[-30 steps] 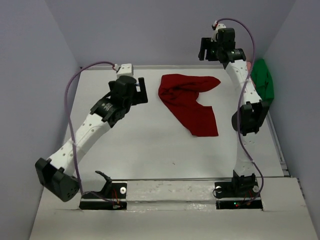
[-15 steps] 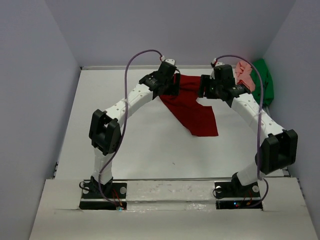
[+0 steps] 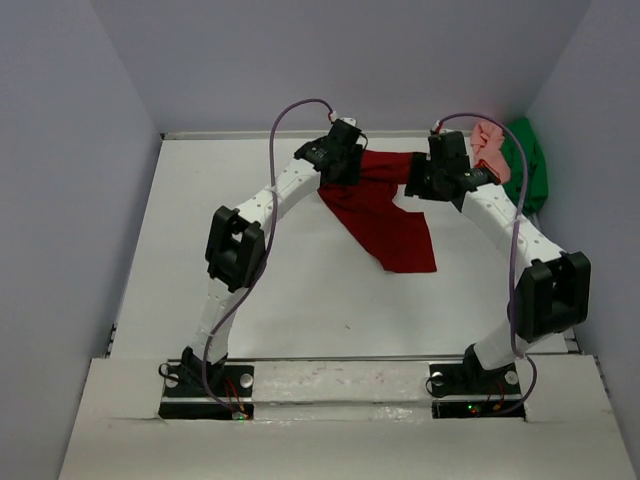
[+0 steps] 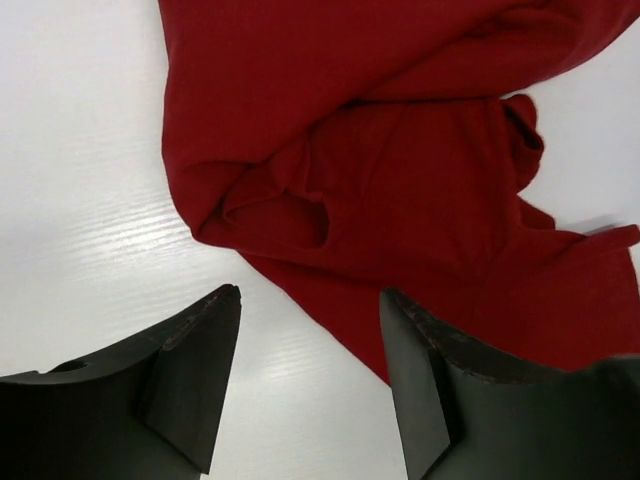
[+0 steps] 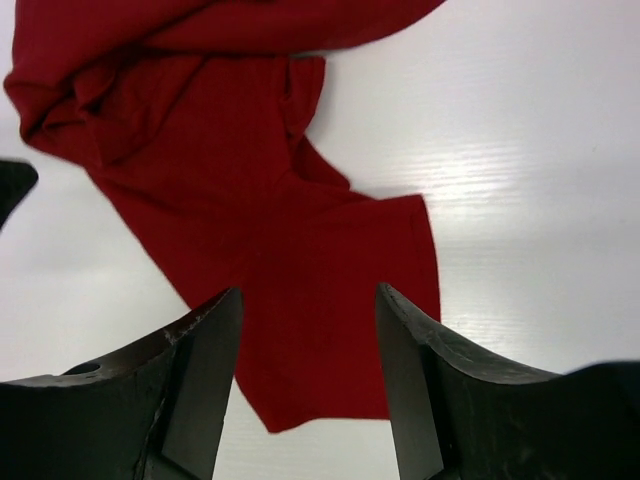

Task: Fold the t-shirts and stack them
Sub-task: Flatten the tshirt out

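White surface (image 3: 300,290) underneath, hovering over the crumpled dark red t-shirt (image 3: 385,215). Holding both jaws spread, pinching nothing.

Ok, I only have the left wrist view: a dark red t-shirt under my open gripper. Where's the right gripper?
Observer: The right gripper hangs open over the far right end of the dark red t-shirt. It doesn't touch the cloth.
Operator: And the other t-shirts?
Observer: The pink t-shirt and the green t-shirt lie bunched side by side, unfolded, at the far right corner of the table.
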You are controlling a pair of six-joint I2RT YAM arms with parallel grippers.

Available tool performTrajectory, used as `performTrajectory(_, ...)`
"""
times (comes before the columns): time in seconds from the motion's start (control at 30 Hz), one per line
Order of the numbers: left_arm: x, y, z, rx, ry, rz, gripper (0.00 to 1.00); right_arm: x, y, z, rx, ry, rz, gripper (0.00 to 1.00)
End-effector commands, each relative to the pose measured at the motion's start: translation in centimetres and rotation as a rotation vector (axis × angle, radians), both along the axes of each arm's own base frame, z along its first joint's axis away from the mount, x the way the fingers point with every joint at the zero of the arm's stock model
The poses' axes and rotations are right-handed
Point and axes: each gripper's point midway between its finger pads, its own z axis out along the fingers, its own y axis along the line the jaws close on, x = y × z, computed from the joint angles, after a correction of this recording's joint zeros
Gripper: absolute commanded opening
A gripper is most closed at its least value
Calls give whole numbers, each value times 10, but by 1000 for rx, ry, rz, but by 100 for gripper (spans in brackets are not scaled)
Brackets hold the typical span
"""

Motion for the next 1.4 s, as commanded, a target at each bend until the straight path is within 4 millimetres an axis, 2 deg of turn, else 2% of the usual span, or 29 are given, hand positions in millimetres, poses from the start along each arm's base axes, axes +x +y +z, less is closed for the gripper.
performTrajectory(0.0,2,6,7,-5,17,-7,63,22,-32,5,-60,-14,-134,60)
performTrajectory(0.03,2,7,3,-2,22,-8,56,26,-41,-4,-79,5,-162,60)
performTrajectory(0.1,3,10,0,11,27,-2,56,29,-45,-16,-72,35,-163,60)
performTrajectory(0.27,7,17,-4,26,31,14,66,29,-43,-44,-53,101,-171,57)
performTrajectory(0.33,11,20,-7,13,40,16,69,19,-39,-62,-20,133,-169,56)
performTrajectory(0.37,13,21,-7,11,40,20,70,22,-37,-60,-7,121,-172,56)
performTrajectory(0.4,14,21,-7,2,42,17,71,13,-38,-68,-4,133,-177,56)
performTrajectory(0.47,16,19,-12,-6,50,16,72,9,-40,-72,-6,131,-188,56)
performTrajectory(0.63,22,6,-17,-59,70,-18,73,-1,-52,-69,-39,108,-226,55)
performTrajectory(0.8,14,-32,-27,-209,120,-154,64,-5,-47,-66,-8,103,-211,54)
performTrajectory(0.9,13,-42,-36,-247,149,-179,63,-5,-48,-60,-12,87,-213,54)
performTrajectory(1.07,12,-44,-42,-253,160,-179,60,-5,-49,-55,-10,73,-212,54)
performTrajectory(1.37,14,-37,-56,-219,161,-151,55,-10,-48,-60,-3,86,-208,53)
